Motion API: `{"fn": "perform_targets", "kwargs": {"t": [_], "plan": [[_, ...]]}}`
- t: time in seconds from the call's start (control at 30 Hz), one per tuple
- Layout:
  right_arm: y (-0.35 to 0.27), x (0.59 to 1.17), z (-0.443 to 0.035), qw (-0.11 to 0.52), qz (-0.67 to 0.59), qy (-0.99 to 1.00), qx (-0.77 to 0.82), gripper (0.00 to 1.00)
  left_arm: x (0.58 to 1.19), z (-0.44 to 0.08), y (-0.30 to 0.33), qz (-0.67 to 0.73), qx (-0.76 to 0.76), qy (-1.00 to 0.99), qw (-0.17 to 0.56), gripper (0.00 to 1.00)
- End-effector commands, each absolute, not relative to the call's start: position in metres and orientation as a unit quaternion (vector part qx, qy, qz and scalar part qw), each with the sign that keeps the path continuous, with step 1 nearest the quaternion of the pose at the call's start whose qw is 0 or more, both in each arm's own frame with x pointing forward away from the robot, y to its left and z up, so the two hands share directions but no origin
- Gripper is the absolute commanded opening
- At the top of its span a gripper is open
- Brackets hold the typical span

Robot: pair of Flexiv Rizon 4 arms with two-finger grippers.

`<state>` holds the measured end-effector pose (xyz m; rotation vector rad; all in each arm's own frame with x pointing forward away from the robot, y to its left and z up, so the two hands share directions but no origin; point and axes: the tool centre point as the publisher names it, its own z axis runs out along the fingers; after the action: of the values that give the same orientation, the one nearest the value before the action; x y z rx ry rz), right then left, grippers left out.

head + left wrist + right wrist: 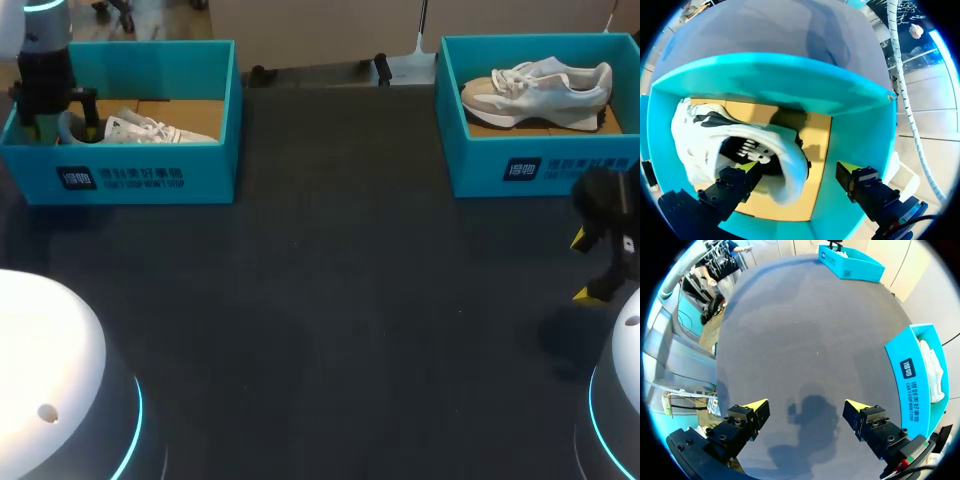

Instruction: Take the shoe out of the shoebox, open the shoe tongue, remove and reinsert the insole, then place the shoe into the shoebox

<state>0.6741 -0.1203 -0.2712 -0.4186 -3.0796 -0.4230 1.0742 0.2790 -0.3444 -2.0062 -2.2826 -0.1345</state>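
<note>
Deep inside the left shoebox [790, 85] with the left end effector [799, 167], spread wide and gripping nothing. Pokes one yellow finger [747, 166] into the mouth of the white shoe [695, 145]; parks the other past the heel, near the box wall, clear of the shoe. Finds that shoe on the cardboard floor [815, 135] of the box, toe pointing right. Over on the right, hovers the right end effector [807, 407] above bare desk [805, 330], also spread wide, nothing between the fingers. Shows the second shoebox [912, 375] off beside it, another pale shoe [535, 90] resting inside.
</note>
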Motion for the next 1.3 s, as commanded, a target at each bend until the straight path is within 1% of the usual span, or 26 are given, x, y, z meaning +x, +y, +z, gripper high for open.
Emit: {"fn": "perform_targets", "kwargs": {"t": [0.03,0.3,0.7,0.93,1.3], "plan": [[-0.120,0.673,-0.271,0.002,-0.133,-0.982,-0.134,1.00,1.065,-0.321,0.273,-0.051,-0.661,-0.748,0.039,1.00],[-0.120,0.673,-0.271,0.002,-0.133,-0.982,-0.134,1.00,1.051,-0.284,0.270,-0.047,-0.662,-0.748,0.017,1.00],[-0.120,0.673,-0.271,0.002,-0.133,-0.982,-0.134,1.00,1.006,-0.231,0.273,-0.041,-0.682,-0.730,-0.012,1.00],[-0.120,0.673,-0.271,0.002,-0.133,-0.982,-0.134,1.00,0.988,-0.219,0.274,-0.034,-0.691,-0.722,-0.010,1.00],[-0.120,0.673,-0.271,0.002,-0.133,-0.982,-0.134,1.00,0.988,-0.219,0.274,-0.034,-0.691,-0.722,-0.010,1.00]]}}
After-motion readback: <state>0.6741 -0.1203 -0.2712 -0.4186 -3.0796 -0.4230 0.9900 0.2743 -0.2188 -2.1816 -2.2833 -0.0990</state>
